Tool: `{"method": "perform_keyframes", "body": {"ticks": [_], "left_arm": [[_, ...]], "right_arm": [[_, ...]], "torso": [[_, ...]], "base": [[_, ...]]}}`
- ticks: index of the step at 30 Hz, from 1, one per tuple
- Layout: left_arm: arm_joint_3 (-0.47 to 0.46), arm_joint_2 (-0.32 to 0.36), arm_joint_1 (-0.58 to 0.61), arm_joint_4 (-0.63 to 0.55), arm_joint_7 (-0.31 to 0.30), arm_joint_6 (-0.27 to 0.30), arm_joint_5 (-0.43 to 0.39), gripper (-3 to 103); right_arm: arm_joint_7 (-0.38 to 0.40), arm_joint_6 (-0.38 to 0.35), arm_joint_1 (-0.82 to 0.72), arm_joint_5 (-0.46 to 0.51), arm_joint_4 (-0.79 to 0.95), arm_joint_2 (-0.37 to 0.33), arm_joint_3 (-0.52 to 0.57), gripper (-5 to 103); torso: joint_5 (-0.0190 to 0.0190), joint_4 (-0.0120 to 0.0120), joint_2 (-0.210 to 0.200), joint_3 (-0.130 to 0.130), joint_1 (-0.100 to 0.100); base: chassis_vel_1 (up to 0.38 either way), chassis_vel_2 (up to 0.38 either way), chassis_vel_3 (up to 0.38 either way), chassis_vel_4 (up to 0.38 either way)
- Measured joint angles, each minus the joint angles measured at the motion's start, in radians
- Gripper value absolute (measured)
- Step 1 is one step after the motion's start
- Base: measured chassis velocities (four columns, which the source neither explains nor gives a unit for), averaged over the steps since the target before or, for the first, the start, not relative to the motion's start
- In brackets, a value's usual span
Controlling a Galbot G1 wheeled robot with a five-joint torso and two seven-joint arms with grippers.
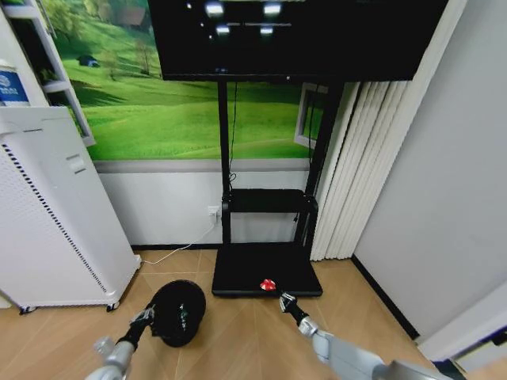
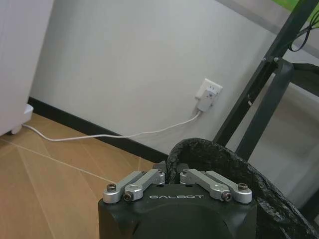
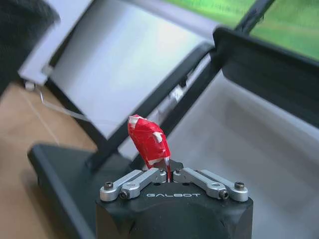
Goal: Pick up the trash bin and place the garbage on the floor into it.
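At the far left stands a tall white cabinet on castors (image 1: 55, 222), with a white cable (image 2: 99, 135) trailing along the skirting to a wall socket (image 2: 208, 94); neither is part of the job. Next comes the left gripper (image 1: 145, 317), low over the wooden floor (image 1: 238, 332), its jaws closed on the near rim of the small round black trash bin (image 1: 177, 312). The left wrist view shows the fingers pinched together right at the crinkled black liner edge (image 2: 219, 154), which judging by the hold lets the arm carry the bin and keep its dark mouth turned up toward the other arm. In the head view the bin sits tilted, its opening facing the camera.

Further right, in front of the flat black base of the TV stand (image 1: 245, 273), the right gripper (image 1: 283, 301) reaches forward and down. Its jaws are clamped on a crumpled red-and-white wrapper (image 3: 148, 140), which stands up from between the fingertips; in the head view the red scrap (image 1: 268, 284) lies at the front edge of the stand base. The pinch on the wrapper's lower end looks slim, so it could slip. The bin is near, to the left, a short swing away, and the wrapper is not yet over it
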Motion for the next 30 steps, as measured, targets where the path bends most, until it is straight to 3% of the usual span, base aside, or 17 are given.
{"method": "perform_keyframes", "body": {"ticks": [8,21,30], "left_arm": [[0.067,0.000,-0.064,0.023,-0.003,0.011,-0.013,7],[0.112,-0.031,-0.123,0.064,-0.009,0.013,-0.008,7],[0.104,-0.058,-0.119,0.066,-0.019,0.011,0.006,7]], "right_arm": [[0.016,0.000,0.024,-0.018,0.090,0.010,-0.033,1],[0.065,0.000,0.045,-0.103,0.415,-0.139,-0.036,1],[0.075,-0.002,0.066,-0.141,0.535,-0.128,-0.133,1]], "torso": [[-0.0004,0.0006,0.000,0.000,0.000],[-0.0001,0.0002,0.000,0.000,0.000],[-0.0006,0.0002,0.000,0.000,0.000]], "base": [[0.000,0.000,0.000,0.000],[0.000,0.000,0.000,0.000],[0.000,0.000,0.000,0.000]]}}
